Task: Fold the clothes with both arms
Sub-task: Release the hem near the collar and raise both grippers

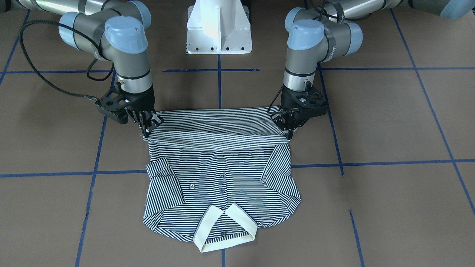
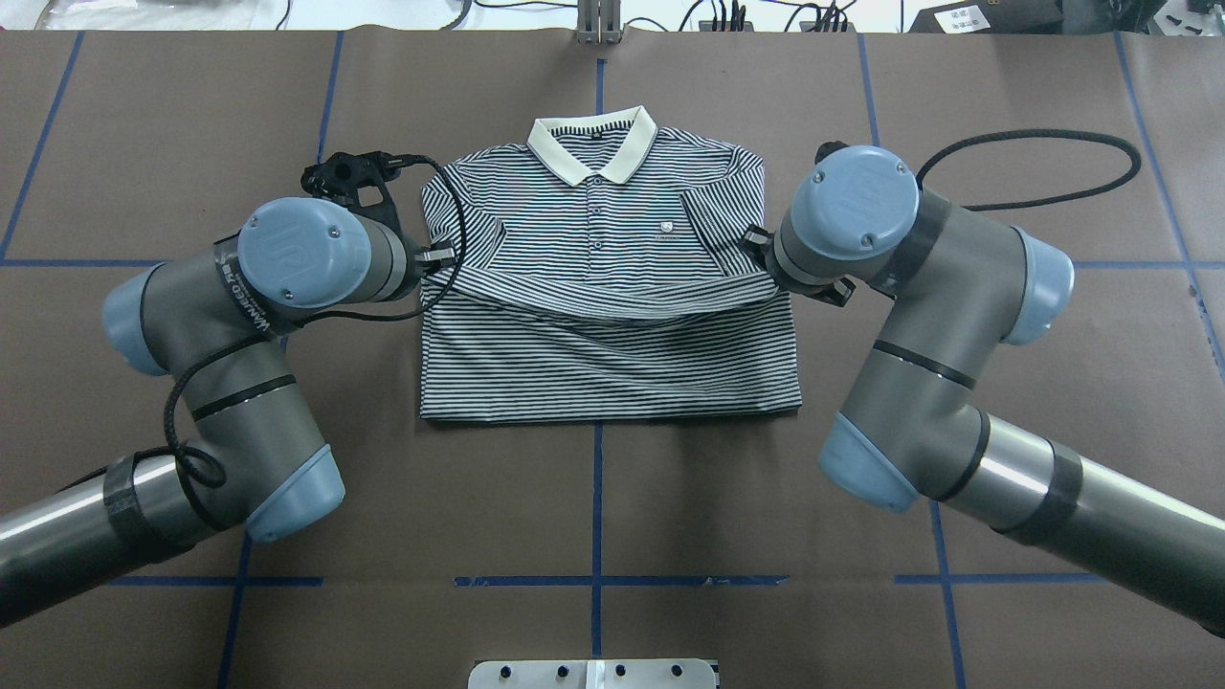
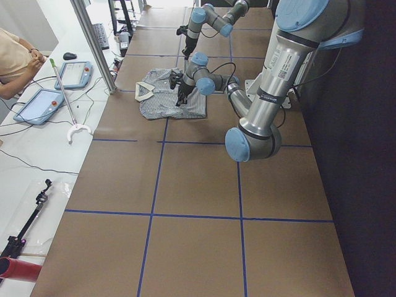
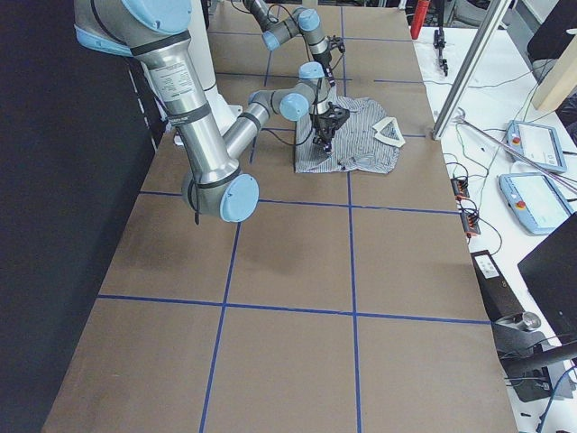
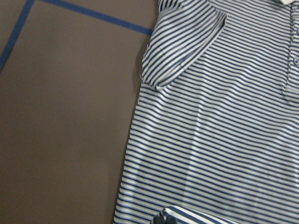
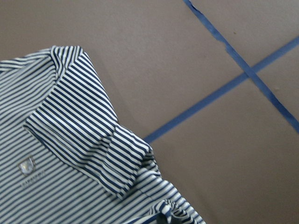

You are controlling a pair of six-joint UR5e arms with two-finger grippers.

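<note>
Polo shirt (image 1: 222, 178) front-up on bench (image 1: 389, 129), hem edge raised over body. Left fingers (image 1: 286, 128) pinching one hem corner, right fingers (image 1: 146, 126) pinching other.

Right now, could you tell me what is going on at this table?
The robot's left gripper and right gripper each pinch a hem corner of a navy-and-white striped polo shirt lying buttons-up on the brown table. The hem is raised and doubled partway toward the cream collar; both sleeves are folded in.
</note>
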